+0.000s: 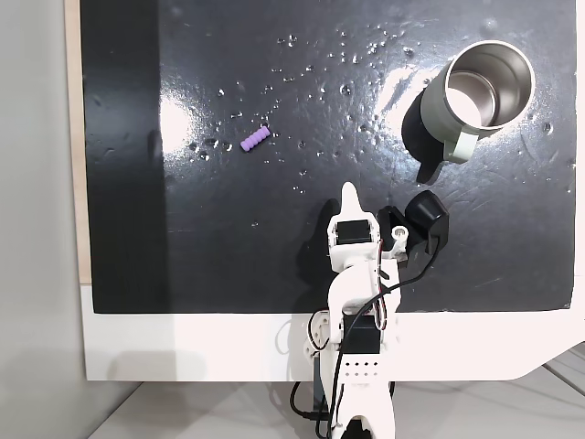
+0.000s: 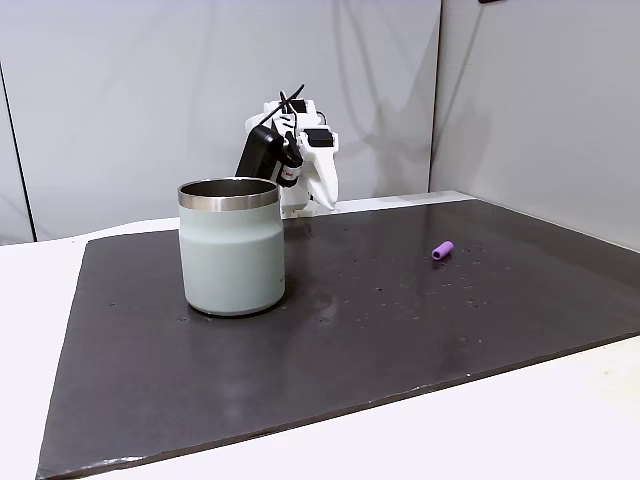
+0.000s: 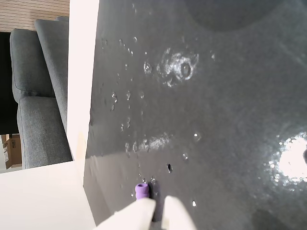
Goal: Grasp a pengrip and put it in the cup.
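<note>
The cup [image 1: 489,87] stands at two o'clock on the worktop [image 1: 228,238], holding nothing. The pengrip [image 1: 255,139] lies at ten o'clock. The pincer [image 3: 158,211] looks nearly clenched, grasping nothing.

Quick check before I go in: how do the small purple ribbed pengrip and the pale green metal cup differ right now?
The small purple ribbed pengrip is tiny; the pale green metal cup is far bigger. The pengrip lies on its side, the cup stands upright, mouth open. Both rest on the black mat, well apart, neither held.
</note>
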You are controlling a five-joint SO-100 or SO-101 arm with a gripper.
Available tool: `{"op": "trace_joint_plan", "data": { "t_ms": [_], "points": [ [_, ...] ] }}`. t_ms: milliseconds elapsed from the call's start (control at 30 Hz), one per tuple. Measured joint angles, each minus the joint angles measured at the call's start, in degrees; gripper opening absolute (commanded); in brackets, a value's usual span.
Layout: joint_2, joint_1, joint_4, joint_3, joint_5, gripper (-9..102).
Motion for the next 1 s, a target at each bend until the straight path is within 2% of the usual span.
{"op": "trace_joint_plan", "data": {
  "t_ms": [300,367,500,733,1000],
  "points": [
    [0.0,-0.18,0.0,0.0,-0.18,6],
    [0.0,-0.18,0.0,0.0,-0.18,0],
    [0.0,-1.05,0.0,0.0,-1.05,0],
    [0.0,-2.99,1.58,0.0,-13.62,0],
    [-1.76,-1.85,5.27,-3.34,-5.71,0]
  ]
}}
